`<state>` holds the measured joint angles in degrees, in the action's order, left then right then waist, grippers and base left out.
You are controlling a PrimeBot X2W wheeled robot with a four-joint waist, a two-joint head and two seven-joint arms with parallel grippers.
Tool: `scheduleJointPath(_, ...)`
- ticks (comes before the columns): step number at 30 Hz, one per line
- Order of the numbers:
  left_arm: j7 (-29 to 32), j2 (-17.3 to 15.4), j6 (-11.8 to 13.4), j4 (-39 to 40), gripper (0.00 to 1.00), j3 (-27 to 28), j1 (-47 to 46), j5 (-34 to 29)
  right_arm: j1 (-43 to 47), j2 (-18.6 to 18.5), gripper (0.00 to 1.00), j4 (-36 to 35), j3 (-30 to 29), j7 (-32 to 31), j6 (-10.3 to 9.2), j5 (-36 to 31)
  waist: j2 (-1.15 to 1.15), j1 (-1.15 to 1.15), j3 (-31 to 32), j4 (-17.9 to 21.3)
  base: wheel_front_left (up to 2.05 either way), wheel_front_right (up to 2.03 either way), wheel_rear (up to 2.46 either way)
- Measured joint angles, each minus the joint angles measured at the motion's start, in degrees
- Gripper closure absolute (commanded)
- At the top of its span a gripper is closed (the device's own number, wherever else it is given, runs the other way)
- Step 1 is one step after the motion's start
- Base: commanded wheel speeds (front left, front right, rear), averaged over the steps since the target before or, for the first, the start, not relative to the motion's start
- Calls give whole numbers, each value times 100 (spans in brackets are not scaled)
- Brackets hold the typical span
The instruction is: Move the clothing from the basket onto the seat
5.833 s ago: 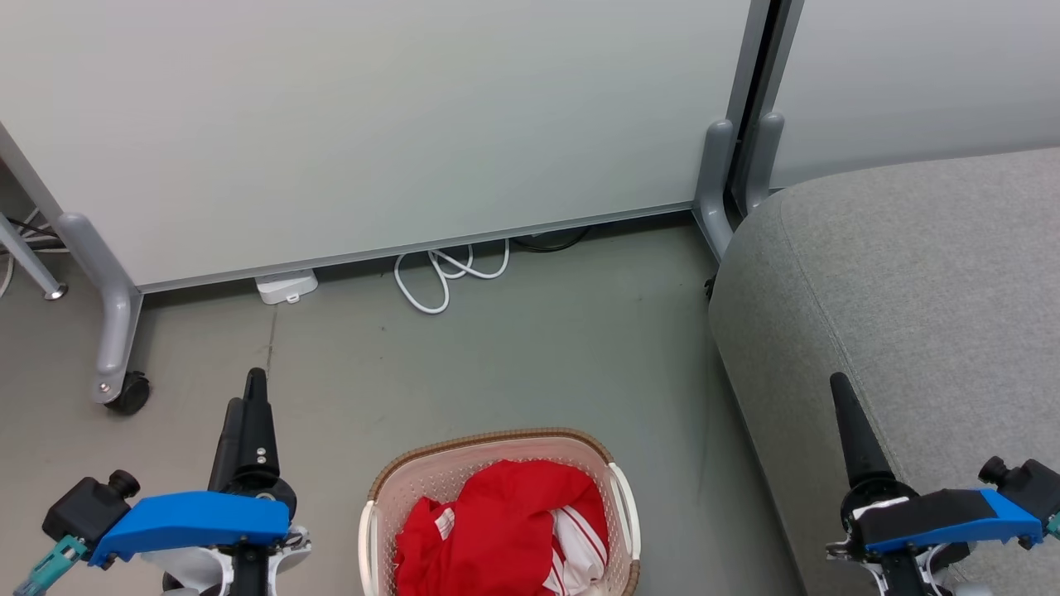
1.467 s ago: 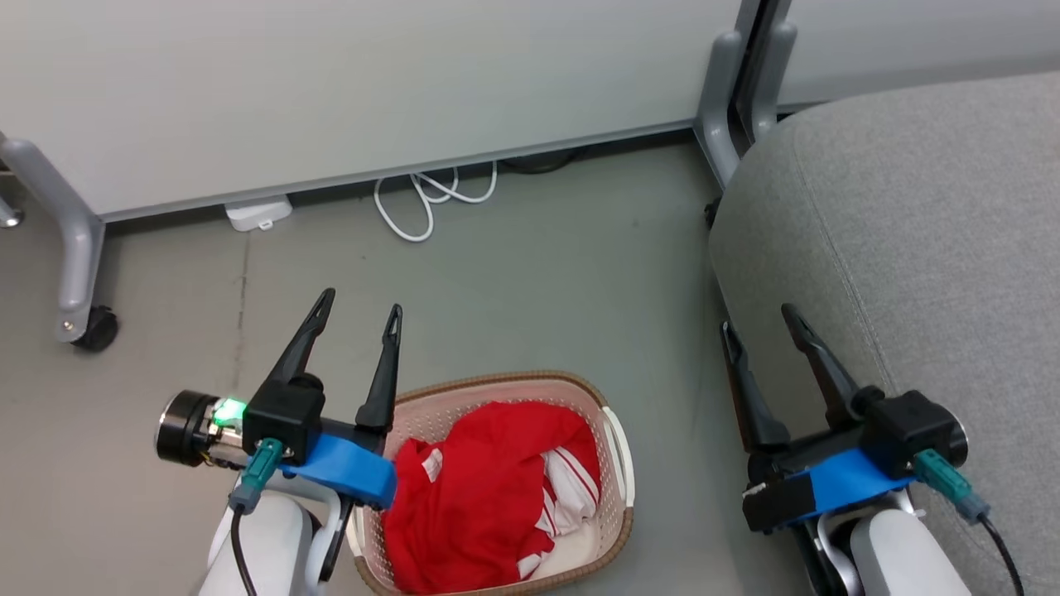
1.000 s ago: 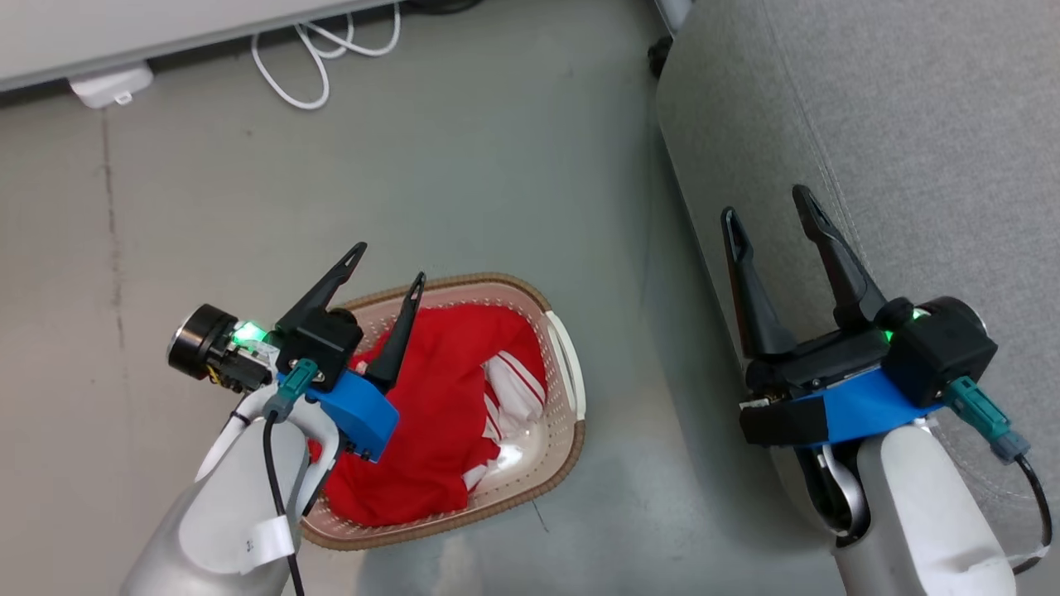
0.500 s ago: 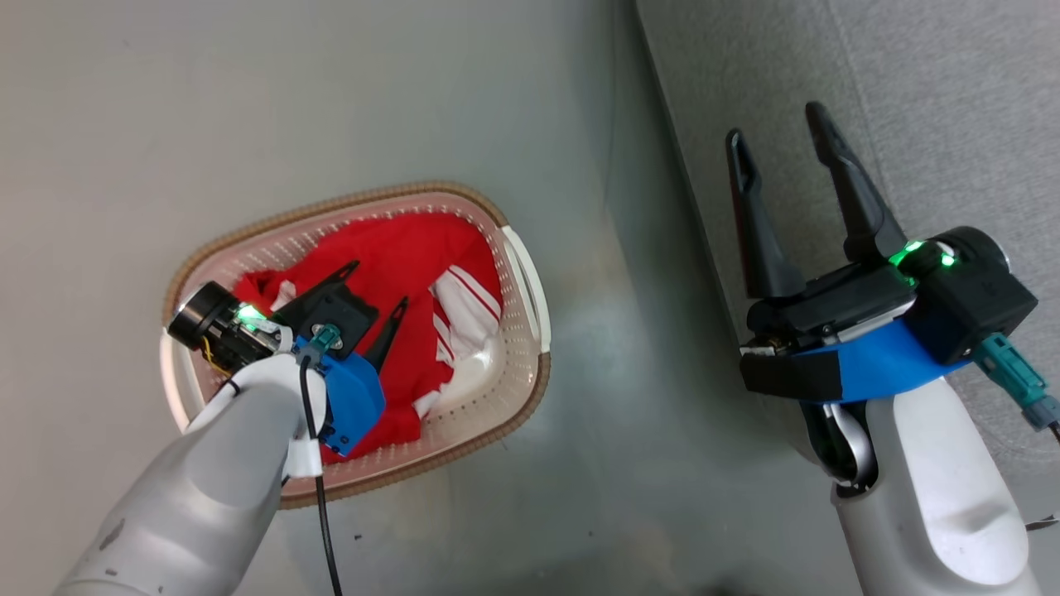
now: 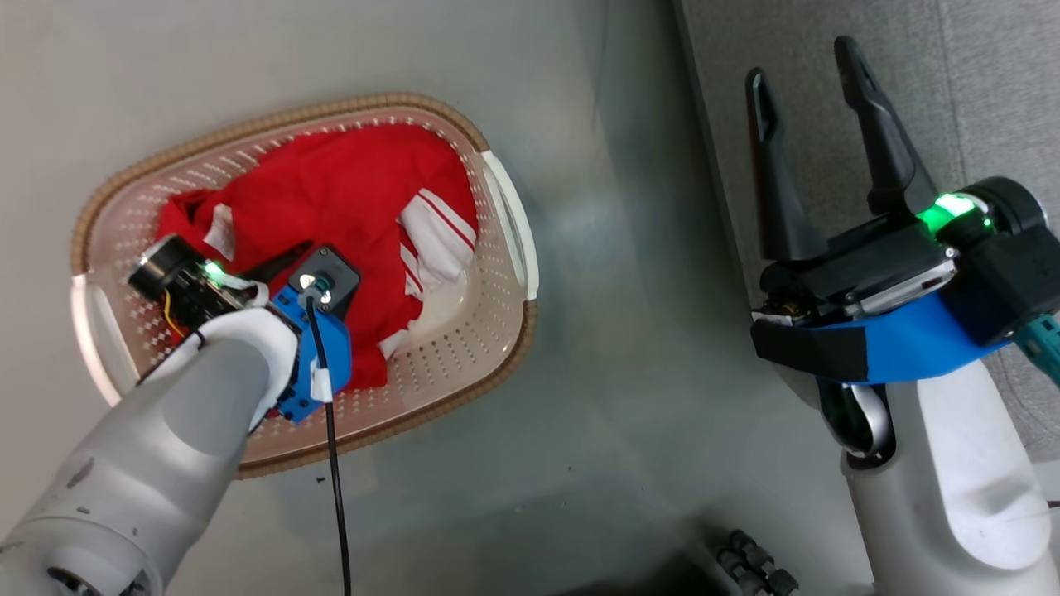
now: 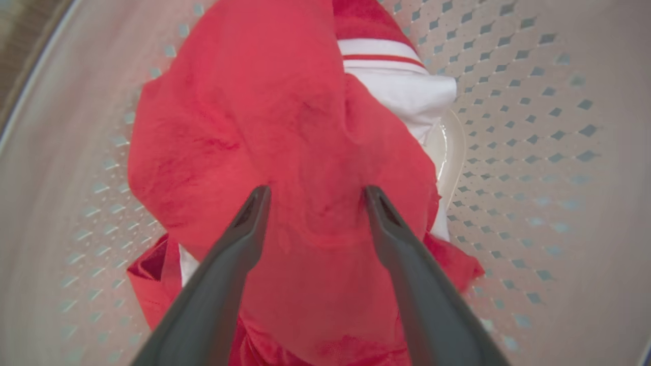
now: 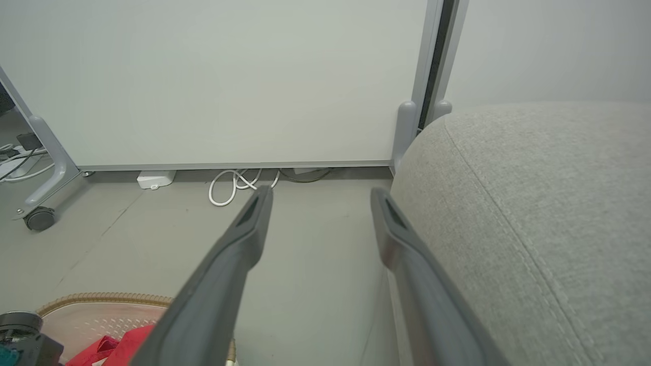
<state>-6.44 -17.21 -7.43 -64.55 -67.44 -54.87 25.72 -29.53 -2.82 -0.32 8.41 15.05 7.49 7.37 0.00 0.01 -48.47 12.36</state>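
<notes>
The basket (image 5: 505, 207) stands on the floor at the left, with the red and white clothing (image 5: 348, 182) heaped inside. My left arm reaches down at a slant into it. In the left wrist view my left gripper (image 6: 316, 192) is open, its tips at the top of the red clothing (image 6: 264, 117), a fold of fabric bulging between them; the perforated basket wall (image 6: 534, 152) curves around. My right gripper (image 5: 805, 66) is open and holds nothing, hovering by the edge of the grey seat (image 5: 952, 74). The right wrist view shows the right gripper (image 7: 321, 193), the seat (image 7: 534, 203) and the basket rim (image 7: 101, 300).
Grey floor (image 5: 629, 331) separates basket and seat. In the right wrist view a pale divider panel (image 7: 229, 76) stands beyond, with a coiled white cable (image 7: 234, 185) at its foot and a castered leg (image 7: 38, 218) at the left. Dark robot-base parts (image 5: 745, 563) lie bottom centre.
The head camera has tilted down, shifting the whole picture. My left gripper has sunk into the basket, down onto the red clothing. Both grippers stay open.
</notes>
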Motion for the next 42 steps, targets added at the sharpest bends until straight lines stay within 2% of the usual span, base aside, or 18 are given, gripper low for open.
scheduleJointPath(8,189,-32,0,-227,0,-438,-344,101,-72,-1,0,-275,-42,0,0,1,0,0,-502,87,0,0,0)
scheduleJointPath(14,337,1,0,-401,0,-558,-486,-131,-80,-1,0,-435,-70,0,0,2,0,0,-753,137,0,0,0)
scheduleJointPath(15,359,13,0,-431,40,-565,-495,-163,-79,0,0,-446,-76,0,0,2,0,0,-773,141,0,0,0)
scheduleJointPath(16,380,24,0,-450,85,-569,-503,-176,-79,0,0,-450,-82,0,0,1,0,0,-787,142,0,0,0)
scheduleJointPath(17,407,36,0,-468,100,-573,-510,-199,-79,-1,0,-452,-85,0,0,1,0,0,-794,142,0,0,0)
scheduleJointPath(26,370,143,0,-444,100,-589,-442,-275,-80,-1,0,-446,-120,0,0,1,0,0,-571,90,0,0,0)
scheduleJointPath(34,-153,359,0,-257,100,-590,-289,-111,-64,0,0,-266,-142,0,0,-68,0,0,-132,-107,0,0,0)
scheduleJointPath(42,-732,560,0,-97,100,-582,-44,383,62,2,0,-63,-164,0,0,-178,0,-1,550,-367,0,0,0)
